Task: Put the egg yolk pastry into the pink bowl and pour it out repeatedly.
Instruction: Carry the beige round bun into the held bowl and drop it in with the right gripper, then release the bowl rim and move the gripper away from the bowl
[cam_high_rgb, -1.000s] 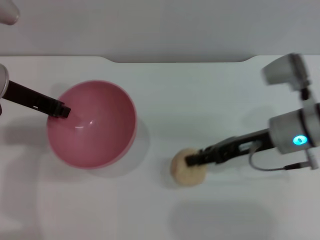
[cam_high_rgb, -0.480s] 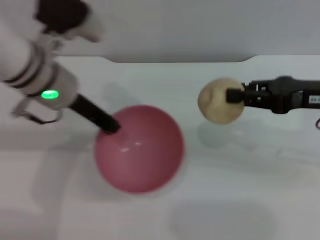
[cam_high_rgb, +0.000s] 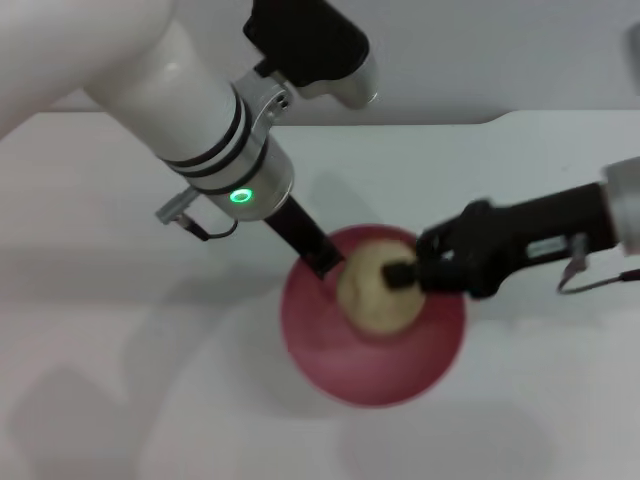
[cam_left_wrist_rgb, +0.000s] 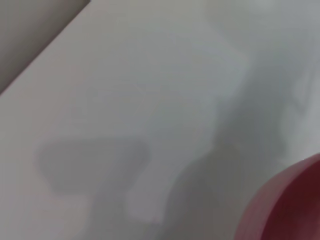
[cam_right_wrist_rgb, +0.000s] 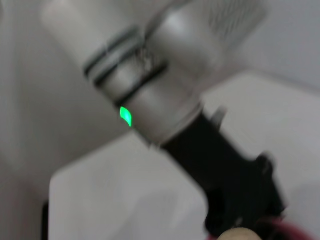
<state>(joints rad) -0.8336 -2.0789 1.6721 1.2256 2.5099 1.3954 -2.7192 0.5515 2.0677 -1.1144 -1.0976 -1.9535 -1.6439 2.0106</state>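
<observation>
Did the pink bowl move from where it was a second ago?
Yes. The pink bowl, held at its rim by the left gripper, has shifted toward the robot's right and nearer the camera, away from the table's far edge; it now sits under the egg yolk pastry.

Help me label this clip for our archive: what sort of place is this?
Probably a lab test bench, not a kitchen: a bare white table against a plain grey wall, with only a pink bowl held by the left gripper and a pastry held by the right gripper.
</observation>
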